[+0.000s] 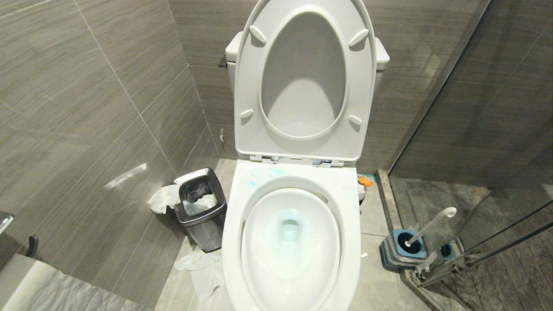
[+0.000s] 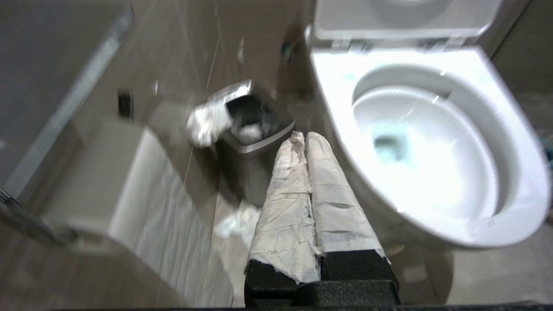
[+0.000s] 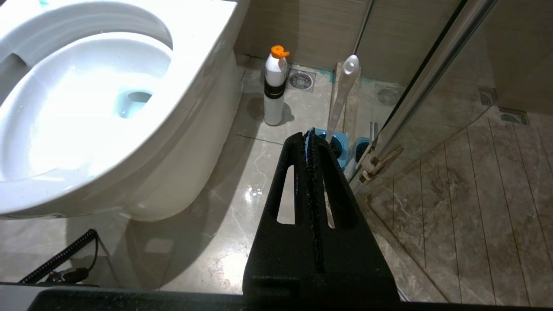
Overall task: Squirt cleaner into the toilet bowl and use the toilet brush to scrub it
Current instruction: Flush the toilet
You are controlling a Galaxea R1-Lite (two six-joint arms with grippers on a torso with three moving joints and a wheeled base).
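A tiled bathroom: toilet bowl point(image 1: 293, 242), steel bin point(image 1: 203, 207), glass shower screen point(image 1: 497, 129), floor drain point(image 3: 301, 79).

Our left gripper point(image 2: 306, 137) sits btm-centre of its wrist frame, fingers (paper-wrapped) pressed together; right gripper point(image 3: 309, 134) likewise, closed.

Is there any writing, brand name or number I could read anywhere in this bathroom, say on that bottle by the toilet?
No text can be read in any view.
Cleaner bottle: it carries a dark label band, but any print on it is too small to make out.
Toilet, steel bin, brush holder: no lettering or logo shows on them.
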